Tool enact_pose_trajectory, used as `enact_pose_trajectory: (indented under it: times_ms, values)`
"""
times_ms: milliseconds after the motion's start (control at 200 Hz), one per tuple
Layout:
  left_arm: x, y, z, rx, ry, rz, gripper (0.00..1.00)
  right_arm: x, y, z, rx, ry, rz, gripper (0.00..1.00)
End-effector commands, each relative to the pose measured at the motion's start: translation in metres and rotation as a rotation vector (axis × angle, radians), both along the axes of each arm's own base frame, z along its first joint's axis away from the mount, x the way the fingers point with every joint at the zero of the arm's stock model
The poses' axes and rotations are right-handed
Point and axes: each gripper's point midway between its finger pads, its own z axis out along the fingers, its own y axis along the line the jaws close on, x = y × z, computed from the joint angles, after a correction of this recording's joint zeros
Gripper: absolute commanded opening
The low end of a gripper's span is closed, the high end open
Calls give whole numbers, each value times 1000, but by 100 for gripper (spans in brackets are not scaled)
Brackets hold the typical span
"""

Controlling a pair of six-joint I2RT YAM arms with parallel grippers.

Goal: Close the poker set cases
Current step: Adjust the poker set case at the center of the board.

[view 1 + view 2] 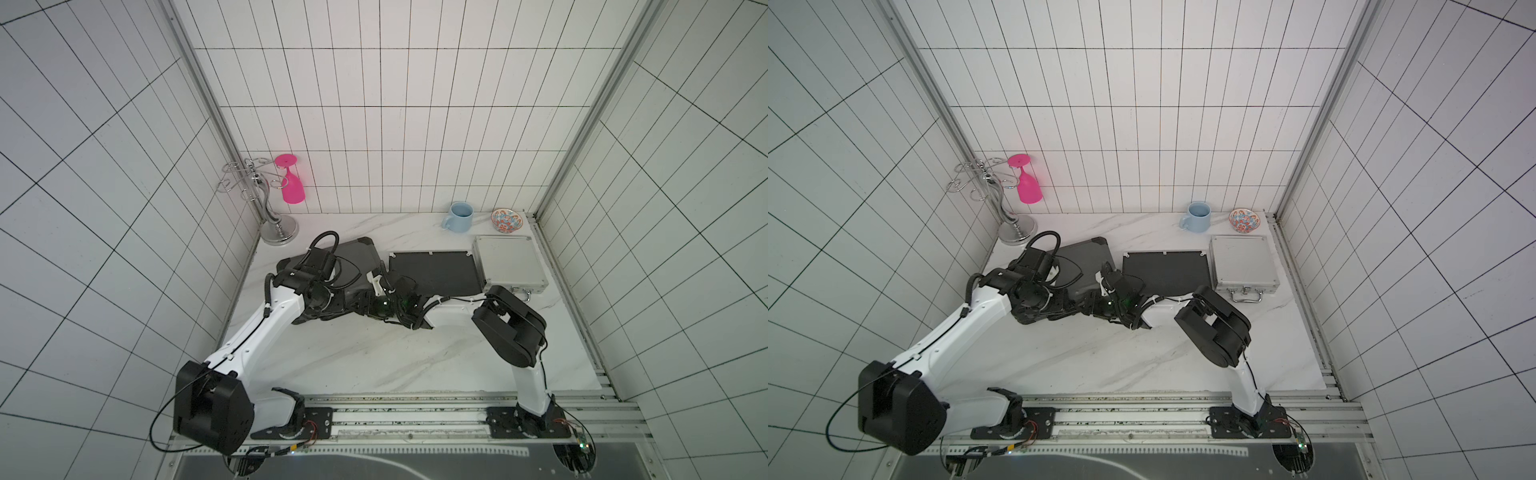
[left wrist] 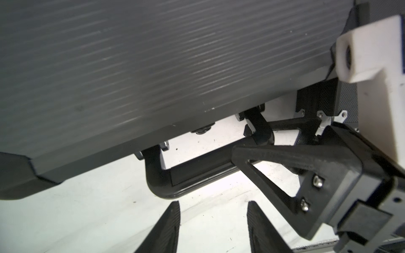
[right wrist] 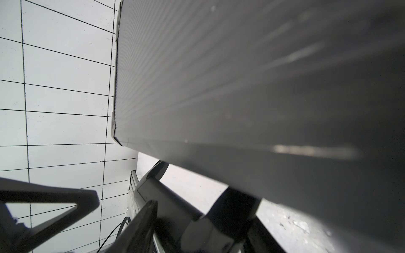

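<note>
Left gripper [image 2: 213, 210] and right gripper [image 3: 125, 199], jaws released and empty, sit by the black handle [image 2: 197, 166] of the dark-grey case [image 1: 361, 257] at the worktop's [image 1: 374, 357] nine o'clock.

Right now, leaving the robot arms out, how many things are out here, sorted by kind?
Cases: 3 (dark grey case, black case, silver case)
Mug: 1
Bowl: 1
Glass: 1
Rack: 1
Total: 7
</note>
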Motion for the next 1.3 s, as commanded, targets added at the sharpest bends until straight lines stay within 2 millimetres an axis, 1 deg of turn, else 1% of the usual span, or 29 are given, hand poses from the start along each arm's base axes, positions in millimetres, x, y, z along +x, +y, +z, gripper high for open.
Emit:
enact_pose_trajectory:
  times_ms: [0, 95, 225, 310, 445, 630, 800, 904, 1044, 1219, 1294]
  values:
    - [-17, -14, -4, -96, 52, -2, 52, 30, 22, 74, 160, -143, 1, 59]
    - [-24, -13, -14, -91, 99, -3, 51, 32, 21, 74, 155, -145, 6, 59]
    - [-30, -14, -19, -105, 116, 2, 52, 35, 18, 76, 162, -147, 0, 59]
    - [-32, -12, -31, -95, 137, 22, 52, 35, 19, 77, 169, -148, 5, 59]
    - [-24, -11, -42, -89, 124, 49, 54, 34, 19, 79, 172, -151, 12, 59]
    - [-7, 5, -51, -23, 76, 110, 57, 34, 20, 83, 169, -163, 25, 59]
    - [11, 22, -65, -7, 50, 181, 57, 32, 20, 85, 169, -167, 36, 60]
    - [21, 24, -64, -12, 22, 198, 57, 31, 19, 90, 165, -176, 40, 62]
    - [30, 27, -58, -6, -6, 204, 58, 30, 11, 100, 151, -196, 26, 64]
    - [33, 29, -66, -14, 12, 208, 57, 32, -3, 117, 140, -231, -6, 65]
    - [35, 30, -66, -15, 5, 211, 57, 31, -11, 126, 130, -257, -21, 65]
